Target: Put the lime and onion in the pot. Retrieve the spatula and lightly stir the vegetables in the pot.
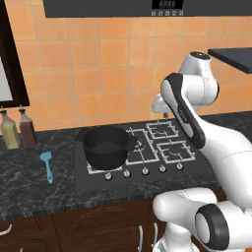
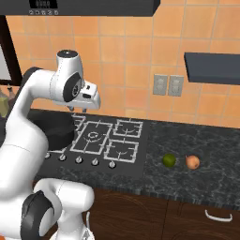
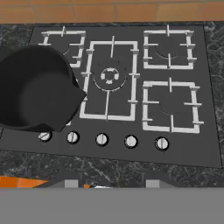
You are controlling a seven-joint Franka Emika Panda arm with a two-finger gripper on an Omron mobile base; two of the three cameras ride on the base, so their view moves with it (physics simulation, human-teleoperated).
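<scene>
Black and deep, the pot (image 1: pixel 105 146) sits on the left side of the stove (image 1: pixel 147 150), over the left burners, with nothing visible inside it; the hand view shows its dark hollow (image 3: pixel 35 94) just beside the large middle burner grate (image 3: pixel 109 81). Five knobs (image 3: pixel 101 139) line the stove's front edge. On the dark marbled worktop (image 2: pixel 197 140) to the right of the stove lie the lime (image 2: pixel 169 161) and the onion (image 2: pixel 192 162), near each other but apart, the lime closer to the stove. On the worktop left of the stove lies the light-blue spatula (image 1: pixel 47 166), well apart from the pot, its head towards the wall. Two bottles (image 1: pixel 18 129) stand against the orange tiled wall further left. The end effector (image 2: pixel 89 104) hangs above the stove, near the pot's right side, holding nothing; whether its fingers stand apart or together I cannot tell. Two wall sockets (image 2: pixel 168 85) sit on the tiles above the lime and onion.
</scene>
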